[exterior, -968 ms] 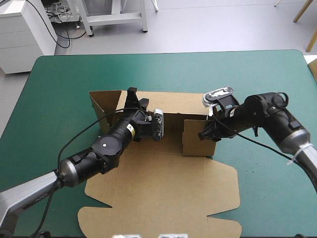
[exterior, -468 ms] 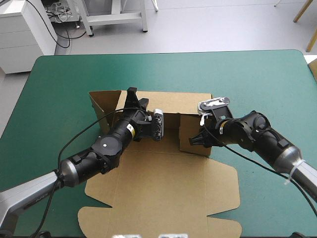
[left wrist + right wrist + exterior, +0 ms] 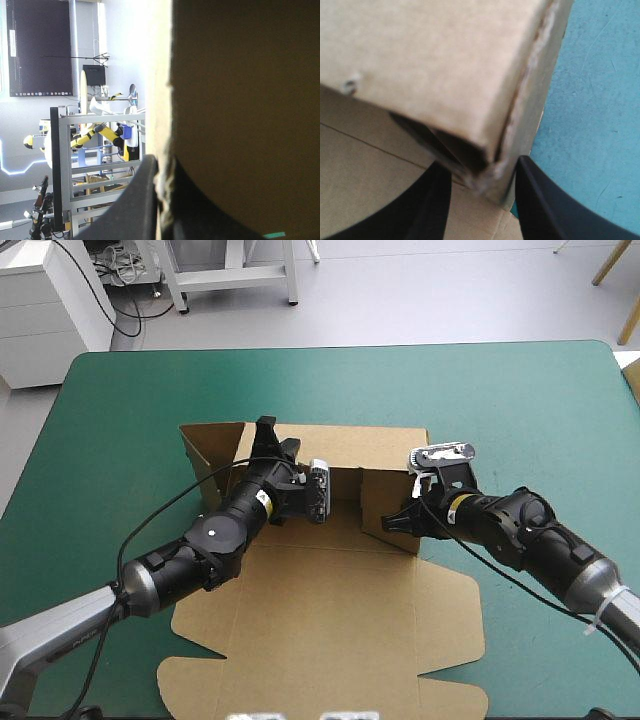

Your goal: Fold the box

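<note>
Right gripper (image 3: 398, 522), part open around 1 side wall of the brown cardboard box (image 3: 330, 630), has swung it inward; left gripper (image 3: 266, 432) still pinches the back wall

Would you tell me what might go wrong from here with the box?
The right gripper is part open around only a corner of the side wall, which may slip free or crumple. The left gripper holds the back wall by its thin top edge; a hard pull might bend it.

Brown box (image 3: 330, 630) half-built mid-table, far walls raised, lid flat
</note>
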You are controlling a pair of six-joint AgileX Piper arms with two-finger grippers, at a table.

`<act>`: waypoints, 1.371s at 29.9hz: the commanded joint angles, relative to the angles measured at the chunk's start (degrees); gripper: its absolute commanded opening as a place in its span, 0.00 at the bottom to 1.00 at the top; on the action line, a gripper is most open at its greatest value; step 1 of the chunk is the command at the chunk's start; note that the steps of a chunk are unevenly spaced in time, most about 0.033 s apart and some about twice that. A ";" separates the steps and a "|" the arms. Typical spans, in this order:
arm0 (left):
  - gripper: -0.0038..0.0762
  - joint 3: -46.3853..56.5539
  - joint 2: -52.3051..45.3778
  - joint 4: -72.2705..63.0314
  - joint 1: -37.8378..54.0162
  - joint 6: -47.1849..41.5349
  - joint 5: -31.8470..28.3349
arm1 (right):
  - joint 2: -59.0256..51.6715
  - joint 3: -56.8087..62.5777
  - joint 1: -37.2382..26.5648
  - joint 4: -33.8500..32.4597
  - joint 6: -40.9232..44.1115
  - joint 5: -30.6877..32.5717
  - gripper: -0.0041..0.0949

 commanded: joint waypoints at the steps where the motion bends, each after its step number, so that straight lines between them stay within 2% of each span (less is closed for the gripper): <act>1: 0.04 -1.34 -1.34 -0.50 -0.47 -0.97 -0.50 | -1.47 -1.32 0.38 -0.61 0.45 -5.06 0.33; 4: 0.04 -1.34 -1.66 -0.80 -0.47 -0.97 -2.47 | -1.37 -1.32 0.38 -1.43 2.50 -6.09 0.25; 8: 0.04 -1.34 -2.57 -0.91 -0.56 -1.06 -5.05 | -1.37 -1.32 0.38 -2.56 3.92 -6.39 0.04; 9: 0.04 -1.34 -2.78 -1.06 -0.56 -1.06 -5.38 | -1.37 -1.32 0.38 -2.56 4.27 -6.39 0.02; 15: 0.04 -1.34 -3.87 -1.20 -0.70 -1.06 -7.13 | -1.37 -1.32 0.38 -2.56 4.50 -6.39 0.02; 18: 0.07 -1.34 -4.07 -1.20 -0.70 -1.06 -7.25 | -1.37 -1.32 0.38 -2.56 4.50 -6.39 0.02; 26: 0.41 -1.34 -5.95 -3.17 -1.61 -1.06 -6.97 | -1.37 -1.42 0.38 -2.56 4.50 -6.62 0.02; 28: 0.46 -1.34 -6.91 -4.45 -2.81 -1.06 -6.45 | -1.37 -1.42 0.38 -2.56 4.60 -6.99 0.02; 30: 0.47 -1.34 -7.85 -6.50 -4.01 -1.06 -5.81 | -1.37 -1.54 0.38 -2.69 4.75 -7.36 0.02; 32: 0.47 -1.34 -8.65 -8.81 -5.60 -0.71 -3.95 | -1.37 -1.68 0.38 -3.24 5.58 -7.65 0.02; 41: 0.47 -1.34 -10.02 -18.87 -17.30 5.50 15.01 | -1.37 -2.12 0.27 -7.65 7.91 -8.04 0.02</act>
